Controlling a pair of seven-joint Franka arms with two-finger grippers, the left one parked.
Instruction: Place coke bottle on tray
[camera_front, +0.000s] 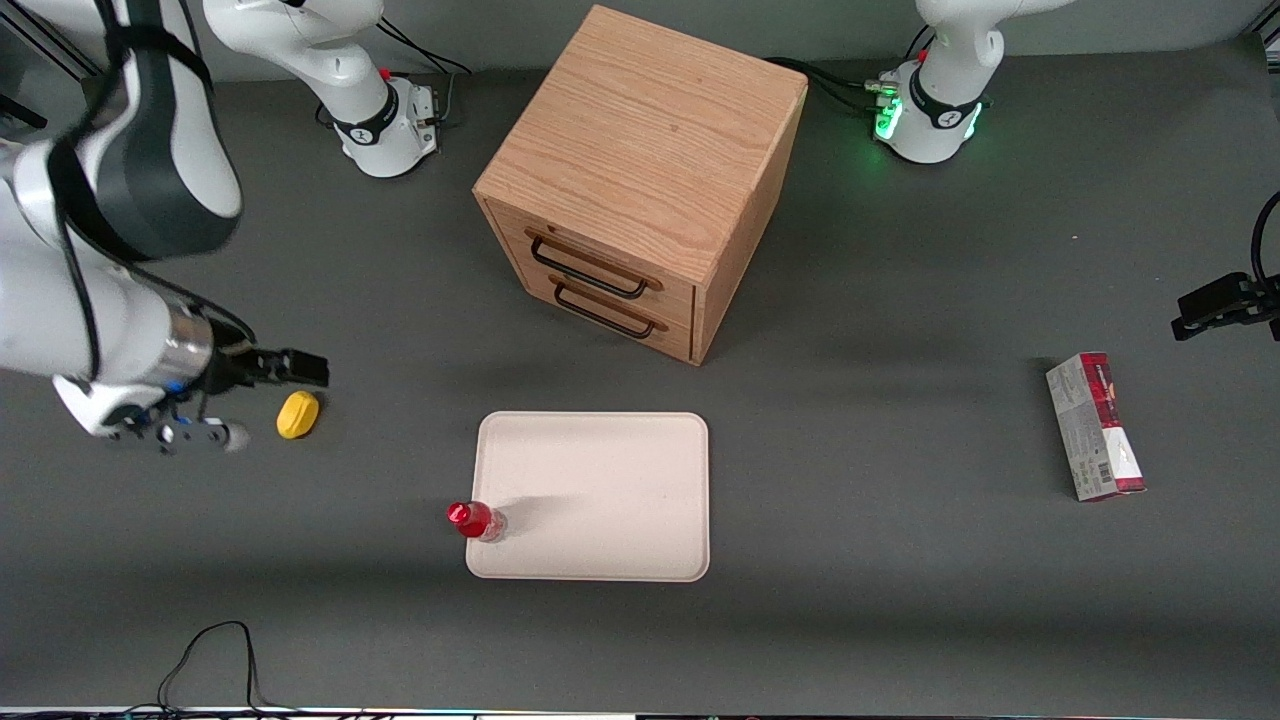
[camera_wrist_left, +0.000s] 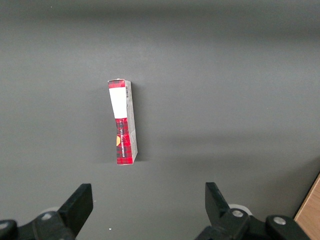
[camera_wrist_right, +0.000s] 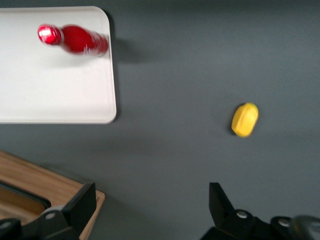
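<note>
While the grey table (camera_front: 900, 600) stretches wide under everything, the biggest thing on it is the wooden two-drawer cabinet (camera_front: 640, 180), standing farther from the front camera than anything else, its black-handled drawers angled toward the tray. Nearer the camera, in front of those drawers, lies the cream-white tray (camera_front: 600, 480), flat, with rounded corners and a low rim. Toward the parked arm's end of the table a red-and-grey carton (camera_front: 1095, 427) lies well apart from the rest. At the working arm's end the gripper (camera_front: 300, 368) hangs above the table, well away from the tray; the wrist view shows its two fingers (camera_wrist_right: 80, 205) spread wide with nothing between them. Just beside it, a little nearer the camera, sits the yellow lemon (camera_front: 298, 414) on the bare table. The coke bottle (camera_front: 476, 520) stands upright on the tray, right at the edge facing the working arm and close to the corner nearest the camera, its red cap on top.
</note>
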